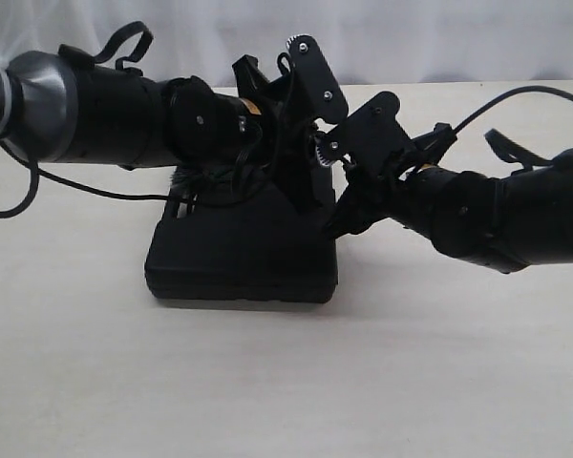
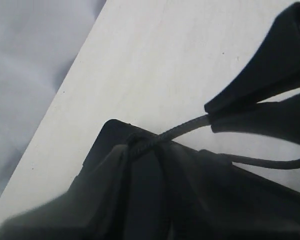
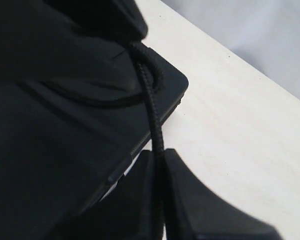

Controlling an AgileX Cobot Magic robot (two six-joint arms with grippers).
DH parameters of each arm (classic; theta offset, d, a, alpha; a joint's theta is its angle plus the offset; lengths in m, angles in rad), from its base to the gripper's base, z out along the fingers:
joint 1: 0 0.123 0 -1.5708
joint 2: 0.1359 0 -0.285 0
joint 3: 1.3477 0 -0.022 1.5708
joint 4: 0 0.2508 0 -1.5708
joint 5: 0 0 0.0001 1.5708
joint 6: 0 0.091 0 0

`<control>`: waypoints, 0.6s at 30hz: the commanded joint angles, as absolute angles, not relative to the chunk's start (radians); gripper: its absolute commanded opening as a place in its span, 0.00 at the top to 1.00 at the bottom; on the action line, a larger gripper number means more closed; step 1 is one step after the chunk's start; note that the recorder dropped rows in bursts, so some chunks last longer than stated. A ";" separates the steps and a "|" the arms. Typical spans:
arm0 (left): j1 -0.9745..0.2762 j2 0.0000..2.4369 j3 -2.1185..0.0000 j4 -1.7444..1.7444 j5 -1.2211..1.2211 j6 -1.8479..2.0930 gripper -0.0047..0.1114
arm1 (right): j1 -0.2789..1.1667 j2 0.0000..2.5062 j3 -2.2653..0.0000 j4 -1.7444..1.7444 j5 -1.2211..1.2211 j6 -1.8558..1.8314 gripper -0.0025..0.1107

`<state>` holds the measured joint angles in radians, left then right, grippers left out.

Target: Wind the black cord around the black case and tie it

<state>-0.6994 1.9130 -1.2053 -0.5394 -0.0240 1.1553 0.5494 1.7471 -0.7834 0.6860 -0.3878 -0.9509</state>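
The black case (image 1: 239,258) lies flat on the table's middle. Both grippers meet over its far right corner. My left gripper (image 1: 304,198) comes in from the left and points down onto the case. It is opening around the black cord (image 2: 185,127), which leaves its fingertips (image 2: 132,150) at the case's corner (image 2: 107,135). The cord runs taut across a short gap into my right gripper (image 3: 158,152), whose jaws are shut on it beside the case's edge (image 3: 172,85). A slack strand of the cord (image 3: 105,102) curves over the case's top. The cord's ends are hidden.
The pale table (image 1: 411,382) spreads in front and to both sides of the case. A white cloth backdrop (image 1: 411,38) hangs behind its far edge. A smooth robot cable (image 1: 76,191) trails under the left arm.
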 commanded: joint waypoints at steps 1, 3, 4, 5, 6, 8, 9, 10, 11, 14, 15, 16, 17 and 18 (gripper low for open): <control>-0.706 1.902 -1.210 -0.536 -0.044 1.154 0.52 | 0.549 1.748 -0.790 0.688 -0.399 -0.946 0.94; -0.706 1.899 -1.210 -0.536 -0.061 1.154 0.46 | 0.549 1.748 -0.790 0.688 -0.399 -0.946 0.94; -0.706 1.896 -1.210 -0.536 -0.066 1.154 0.45 | 0.549 1.748 -0.790 0.688 -0.399 -0.946 0.94; -0.706 1.887 -1.210 -0.539 -0.077 1.142 0.46 | 0.549 1.748 -0.790 0.688 -0.399 -0.946 0.94; -0.706 1.879 -1.210 -0.546 -0.089 1.115 0.46 | 0.549 1.748 -0.790 0.688 -0.399 -0.946 0.94; -0.706 1.856 -1.210 -0.569 -0.113 1.059 0.46 | 0.549 1.748 -0.790 0.688 -0.399 -0.946 0.94; -0.706 1.841 -1.210 -0.598 -0.118 1.033 0.46 | 0.549 1.748 -0.790 0.688 -0.399 -0.946 0.94; -0.704 1.831 -1.210 -0.624 -0.125 1.019 0.46 | 0.549 1.748 -0.790 0.688 -0.398 -0.942 0.94; -0.699 1.820 -1.210 -0.663 -0.130 1.016 0.46 | 0.549 1.748 -0.790 0.688 -0.398 -0.940 0.94; -0.681 1.812 -1.210 -0.694 -0.128 1.016 0.46 | 0.549 1.748 -0.790 0.688 -0.398 -0.937 0.94; -0.668 1.814 -1.210 -0.691 -0.120 1.023 0.46 | 0.549 1.748 -0.790 0.688 -0.398 -0.937 0.94; -0.658 1.817 -1.210 -0.684 -0.110 1.036 0.46 | 0.549 1.748 -0.790 0.688 -0.398 -0.937 0.94; -0.645 1.821 -1.210 -0.663 -0.099 1.062 0.46 | 0.549 1.748 -0.790 0.688 -0.398 -0.937 0.94; -0.633 1.823 -1.210 -0.652 -0.086 1.090 0.46 | 0.549 1.748 -0.790 0.688 -0.398 -0.934 0.94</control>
